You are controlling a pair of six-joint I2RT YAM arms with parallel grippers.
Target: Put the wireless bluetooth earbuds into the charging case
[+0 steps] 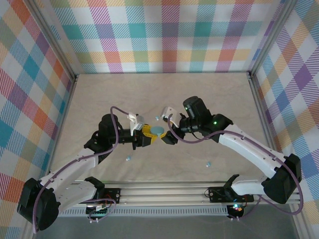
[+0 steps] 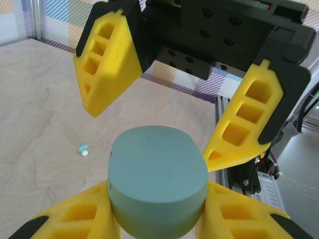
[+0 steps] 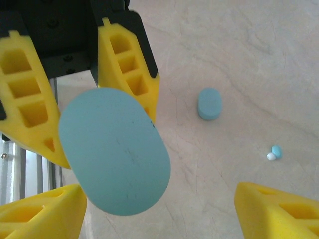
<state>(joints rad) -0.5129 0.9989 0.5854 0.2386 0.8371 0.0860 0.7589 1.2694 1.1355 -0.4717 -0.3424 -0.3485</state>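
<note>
My left gripper (image 1: 148, 133) (image 2: 158, 191) is shut on a teal oval charging case (image 2: 158, 179) (image 1: 158, 130), held above the table's middle with its flat face up. My right gripper (image 1: 167, 135) (image 3: 159, 191) faces it, open wide. Its yellow fingers (image 2: 107, 64) stand beyond and to either side of the case (image 3: 114, 152), apart from it. Tiny pale blue earbuds lie loose on the table: one (image 3: 274, 153) past the right gripper, one (image 2: 83, 149) beyond the held case. Others (image 1: 129, 158) (image 1: 208, 163) lie toward the near edge.
A second teal case (image 3: 209, 103) lies flat on the beige tabletop (image 1: 209, 99). A small teal piece (image 1: 156, 118) sits just behind the two grippers. The metal rail (image 1: 164, 191) runs along the near edge, and checked walls close the other three sides.
</note>
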